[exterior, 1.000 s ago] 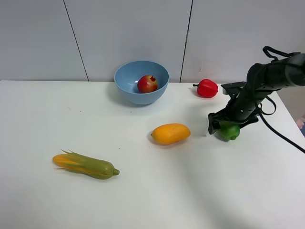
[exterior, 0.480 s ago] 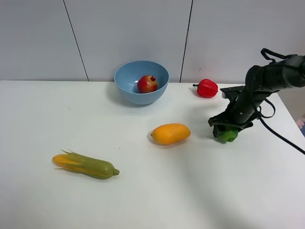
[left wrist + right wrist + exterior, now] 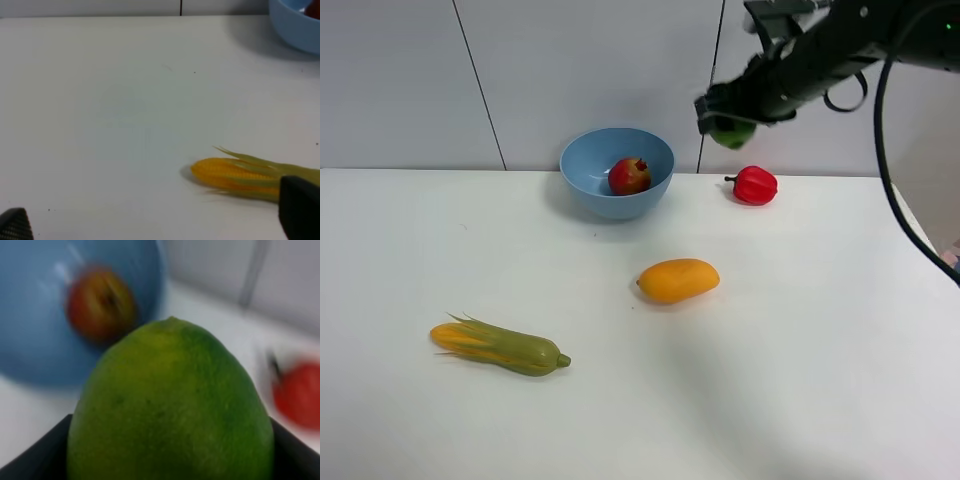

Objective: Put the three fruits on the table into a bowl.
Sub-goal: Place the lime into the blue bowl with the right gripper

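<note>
Gripping the lime (image 3: 733,131), the right fingers (image 3: 704,110) close on its two sides and hold it in the air, off the desk (image 3: 800,380), up in front of the wall, between the bowl (image 3: 595,200) and the pepper (image 3: 754,185) as seen from above. Close up, the lime's green skin is finely pitted, and the fruit is oval, rising to a slight nub, with dark fingers (image 3: 30,455) against both flanks. The bowl is round, deep, smooth light blue plastic, with the round red pomegranate (image 3: 629,176) inside. A smooth, oval, orange-yellow mango (image 3: 678,280) lies on the plain white desk nearer the front. The left fingers (image 3: 299,207) are spread wide and hold nothing, high over the desk; one tip appears just beside the corn (image 3: 230,175) in the wrist view, yellow-kernelled with green husk.
</note>
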